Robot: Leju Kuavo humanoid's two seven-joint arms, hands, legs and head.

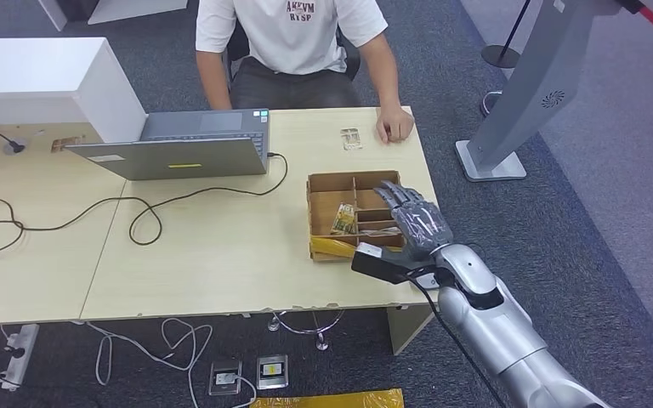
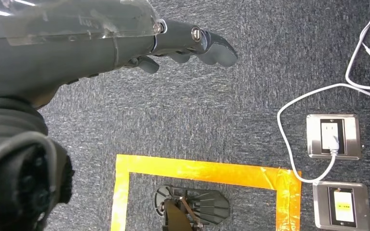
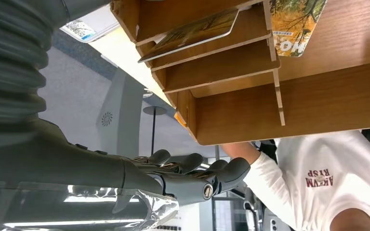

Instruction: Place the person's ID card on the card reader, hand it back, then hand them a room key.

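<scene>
Wooden tray (image 1: pixel 316 223) near table edge (image 1: pixel 340 308)

A person (image 1: pixel 293 42) sits behind the table (image 1: pixel 221 246), one hand beside an ID card (image 1: pixel 351 138). A laptop (image 1: pixel 183 149) lies left of the card; nearer the robot, its right hand (image 1: pixel 412 219) hovers over a compartmented wooden box (image 1: pixel 353 217) holding cards.

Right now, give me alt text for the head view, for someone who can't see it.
The robot's right hand hovers, holding nothing, over a divided cardboard box of cards at the right of a light wooden desk. Across it sits a person in a white T-shirt, one hand on the desk beside a small card; an open grey laptop stands further left.
</scene>
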